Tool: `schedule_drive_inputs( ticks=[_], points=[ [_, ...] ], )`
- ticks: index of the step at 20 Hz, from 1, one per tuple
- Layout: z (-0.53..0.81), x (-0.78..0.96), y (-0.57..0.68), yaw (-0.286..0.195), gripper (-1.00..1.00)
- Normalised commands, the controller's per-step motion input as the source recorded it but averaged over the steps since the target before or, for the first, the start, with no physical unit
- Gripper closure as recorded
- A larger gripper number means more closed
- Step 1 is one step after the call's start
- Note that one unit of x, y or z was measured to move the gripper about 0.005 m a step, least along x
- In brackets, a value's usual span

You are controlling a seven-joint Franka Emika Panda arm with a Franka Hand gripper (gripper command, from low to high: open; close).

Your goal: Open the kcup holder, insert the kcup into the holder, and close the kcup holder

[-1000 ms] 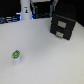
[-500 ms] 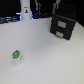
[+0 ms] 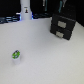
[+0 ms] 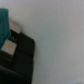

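Observation:
The kcup holder is a black box with two light-marked drawer fronts, standing on the white table at the exterior view's upper right; both drawers look shut. It also shows close up in the wrist view as a black block with a light patch. The kcup, a small white pod with a green top, stands alone at the exterior view's lower left, far from the holder. A dark blurred shape just behind the holder may be my gripper; its fingers can be made out. One finger shows in the wrist view.
The arm's white base stands at the back of the table, towards the exterior view's left. A teal gripper finger shows at the edge of the wrist view beside the holder. Dark clutter lines the table's far edge.

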Motion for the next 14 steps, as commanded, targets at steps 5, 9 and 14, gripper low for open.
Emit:
schedule_drive_inputs(
  ticks=[5, 9, 14],
  points=[
    [-0.1, -0.33, 0.72, -0.184, -1.0],
    [-0.19, -0.33, 0.7, -0.181, -1.0],
    [-0.33, -0.32, 0.63, -0.189, -1.0]
  ],
)
